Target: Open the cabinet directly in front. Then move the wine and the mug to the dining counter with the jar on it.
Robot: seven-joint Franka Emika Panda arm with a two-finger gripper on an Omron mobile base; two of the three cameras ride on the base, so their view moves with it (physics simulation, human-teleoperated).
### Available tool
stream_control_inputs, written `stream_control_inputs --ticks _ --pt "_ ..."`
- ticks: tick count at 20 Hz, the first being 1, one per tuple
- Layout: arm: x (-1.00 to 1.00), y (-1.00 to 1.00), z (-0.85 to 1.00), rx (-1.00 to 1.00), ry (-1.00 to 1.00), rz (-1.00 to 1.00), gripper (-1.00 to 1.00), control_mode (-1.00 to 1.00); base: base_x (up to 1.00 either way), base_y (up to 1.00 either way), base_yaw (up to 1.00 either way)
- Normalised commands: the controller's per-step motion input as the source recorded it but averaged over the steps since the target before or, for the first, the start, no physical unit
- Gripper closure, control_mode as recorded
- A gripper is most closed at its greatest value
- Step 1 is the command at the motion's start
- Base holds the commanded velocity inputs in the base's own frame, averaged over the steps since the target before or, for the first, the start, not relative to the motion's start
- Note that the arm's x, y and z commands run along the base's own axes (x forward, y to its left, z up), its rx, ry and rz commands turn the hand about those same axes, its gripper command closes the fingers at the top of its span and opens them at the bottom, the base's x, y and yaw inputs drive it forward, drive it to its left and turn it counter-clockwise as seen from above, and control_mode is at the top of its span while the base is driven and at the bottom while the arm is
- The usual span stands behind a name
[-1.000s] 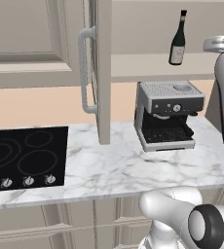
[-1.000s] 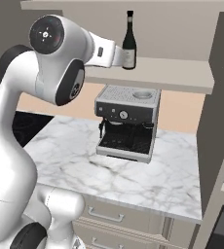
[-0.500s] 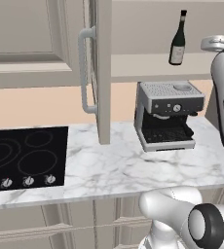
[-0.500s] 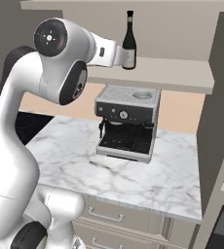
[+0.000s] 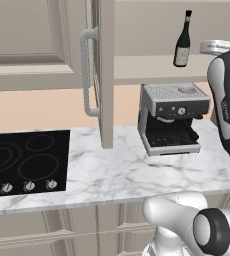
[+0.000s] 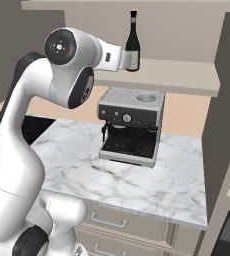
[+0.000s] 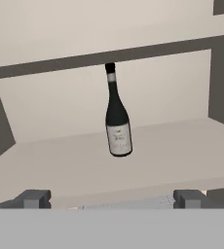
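The jaws (image 7: 112,199) stand wide apart and hold nothing, just short of the open beige-grey panelled cabinet (image 5: 106,75). Farther in, the dark glass wine bottle with pale label (image 7: 117,115) stands upright on the cabinet's bottom shelf, above the silver espresso machine (image 5: 171,119) on the white marble bench (image 5: 117,170).

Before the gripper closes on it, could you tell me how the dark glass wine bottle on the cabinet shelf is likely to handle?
The dark glass wine bottle stands upright, tall over a narrow base, so a sideways nudge would probably tip it. Its smooth glass looks rigid but possibly slippery and breakable. The open gripper likely grips more securely at the wide body than at the slim neck.
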Motion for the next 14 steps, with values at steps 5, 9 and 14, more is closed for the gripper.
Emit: stream_control_inputs --ticks 5,9,14 --pt "0.26 0.00 0.00 0.00 0.00 0.00 -1.00 -1.00 0.00 0.00 0.00" --pt "0.29 0.00 0.00 0.00 0.00 0.00 -1.00 -1.00 0.00 0.00 0.00" --pt "0.23 0.00 0.00 0.00 0.00 0.00 -1.00 -1.00 0.00 0.00 0.00"
